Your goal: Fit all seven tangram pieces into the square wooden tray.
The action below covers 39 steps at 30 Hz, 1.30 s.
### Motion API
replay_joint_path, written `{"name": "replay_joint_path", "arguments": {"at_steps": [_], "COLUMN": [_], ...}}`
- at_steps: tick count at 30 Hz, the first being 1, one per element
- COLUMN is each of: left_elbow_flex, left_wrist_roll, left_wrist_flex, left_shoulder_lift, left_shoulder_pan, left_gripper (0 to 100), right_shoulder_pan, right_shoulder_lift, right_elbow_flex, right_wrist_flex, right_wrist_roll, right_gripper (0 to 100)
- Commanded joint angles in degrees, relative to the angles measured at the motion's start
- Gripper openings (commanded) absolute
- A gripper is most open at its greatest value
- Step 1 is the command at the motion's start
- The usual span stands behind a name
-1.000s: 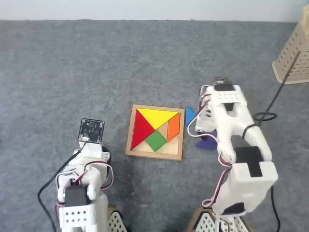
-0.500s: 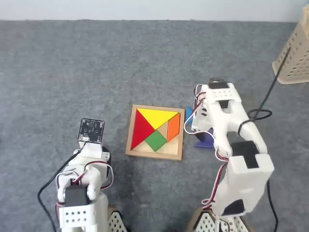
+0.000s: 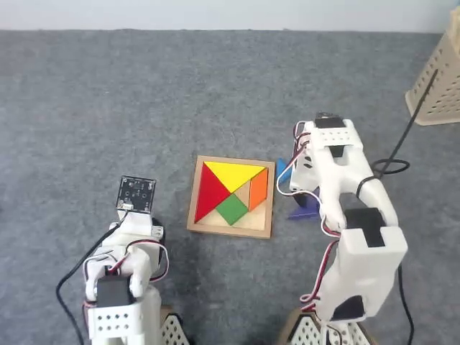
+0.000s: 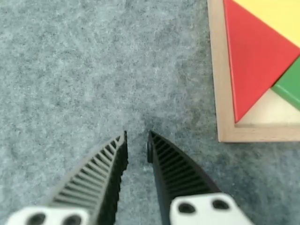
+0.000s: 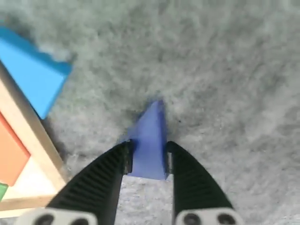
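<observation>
The square wooden tray (image 3: pixel 231 231) lies mid-table holding a yellow triangle (image 3: pixel 233 175), a red triangle (image 3: pixel 208 194), a green square (image 3: pixel 231 208) and an orange piece (image 3: pixel 259 188). A light blue piece (image 3: pixel 282 171) lies on the carpet against the tray's right edge, and appears as a light blue piece (image 5: pixel 33 77) in the right wrist view. My right gripper (image 5: pixel 148 147) is shut on a dark blue triangle (image 5: pixel 149 136), just right of the tray at the dark blue triangle (image 3: pixel 305 208). My left gripper (image 4: pixel 137 137) hangs over bare carpet near the tray's corner (image 4: pixel 225 133), fingers close together with nothing between them.
Grey carpet covers the table. A beige perforated container (image 3: pixel 438 79) stands at the far right edge, with a black cable (image 3: pixel 402 154) trailing from it toward the right arm. The left arm (image 3: pixel 126 259) sits folded at the front left.
The right arm shifted a little toward the tray and back, carrying the dark blue triangle slightly away from the front edge. The left arm has not moved.
</observation>
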<state>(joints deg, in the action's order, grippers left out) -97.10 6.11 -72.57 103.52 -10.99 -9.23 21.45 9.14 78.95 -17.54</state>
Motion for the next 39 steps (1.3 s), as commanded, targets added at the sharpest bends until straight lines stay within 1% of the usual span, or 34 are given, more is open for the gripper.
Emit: {"name": "replay_joint_path", "arguments": {"at_steps": [1, 5, 9, 13, 22, 24, 27, 29, 33, 36, 39], "left_elbow_flex": [0.6, 0.6, 0.6, 0.6, 0.6, 0.6, 0.6, 0.6, 0.6, 0.6, 0.6], "left_wrist_roll": [-0.4, -0.4, -0.4, -0.4, -0.4, -0.4, -0.4, -0.4, -0.4, -0.4, -0.4], "left_wrist_flex": [0.0, 0.0, 0.0, 0.0, 0.0, 0.0, 0.0, 0.0, 0.0, 0.0, 0.0], "left_shoulder_lift": [1.2, 1.2, 1.2, 1.2, 1.2, 1.2, 1.2, 1.2, 1.2, 1.2, 1.2], "left_shoulder_pan": [0.1, 0.1, 0.1, 0.1, 0.1, 0.1, 0.1, 0.1, 0.1, 0.1, 0.1], "left_gripper": [7, 7, 7, 7, 7, 7, 7, 7, 7, 7, 7], "right_shoulder_pan": [0.6, 2.3, 2.2, 2.6, 0.6, 0.3, -2.2, -5.1, -12.3, -15.6, -18.2], "right_shoulder_lift": [2.3, 2.5, 2.2, 2.4, 2.1, 0.7, -5.0, -9.3, -17.1, -20.7, -21.7], "right_elbow_flex": [-3.0, -8.1, -11.2, -14.2, -10.1, -10.5, -10.4, -7.8, 0.9, 6.5, 8.8], "right_wrist_flex": [0.0, 0.3, 0.3, 0.4, 0.4, 2.7, 5.2, 4.1, -4.5, -11.6, -15.1], "right_wrist_roll": [1.2, 1.8, 4.8, 4.9, 4.5, 4.3, 4.1, 1.8, -2.8, -6.3, -11.3], "right_gripper": [0.6, 0.6, 0.6, 0.6, 0.6, 0.6, 0.6, 0.6, 0.6, 0.6, 0.6]}}
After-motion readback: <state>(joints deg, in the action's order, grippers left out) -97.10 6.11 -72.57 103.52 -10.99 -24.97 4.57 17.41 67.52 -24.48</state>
